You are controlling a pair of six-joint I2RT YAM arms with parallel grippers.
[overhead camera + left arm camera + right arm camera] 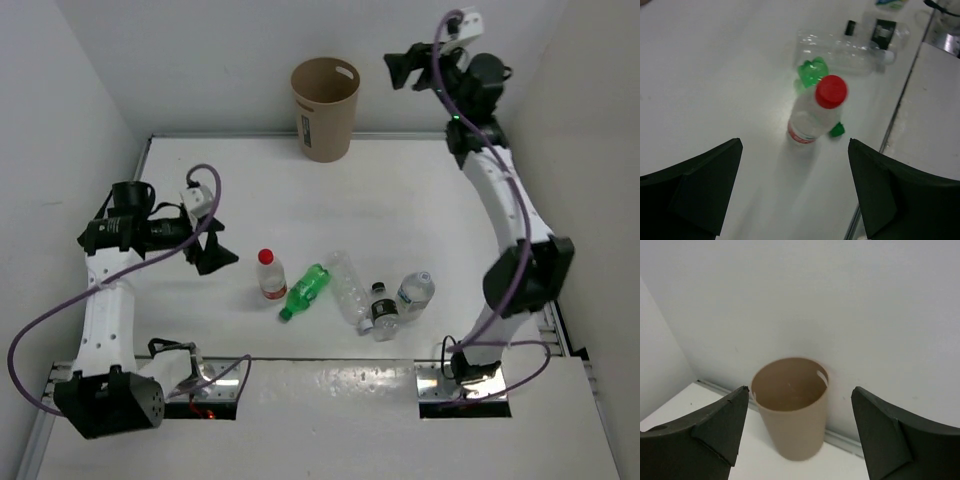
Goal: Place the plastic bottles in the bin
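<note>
Several plastic bottles sit at the table's near middle. A red-capped bottle [270, 275] stands upright. An all-green bottle [305, 290] and a clear bottle [347, 287] lie on their sides. A black-capped bottle [383, 312] and a blue-labelled bottle [415, 292] are at the right. The tan bin [325, 110] stands at the far wall. My left gripper [212, 252] is open and empty, left of the red-capped bottle [817, 110], which shows ahead between its fingers. My right gripper [403, 68] is open and empty, high and right of the bin [790, 410].
The green bottle [811, 72] lies just right of the red-capped one, the clear bottle [840, 50] beyond it. White walls close the table at left, back and right. A metal mounting plate [330, 385] runs along the near edge.
</note>
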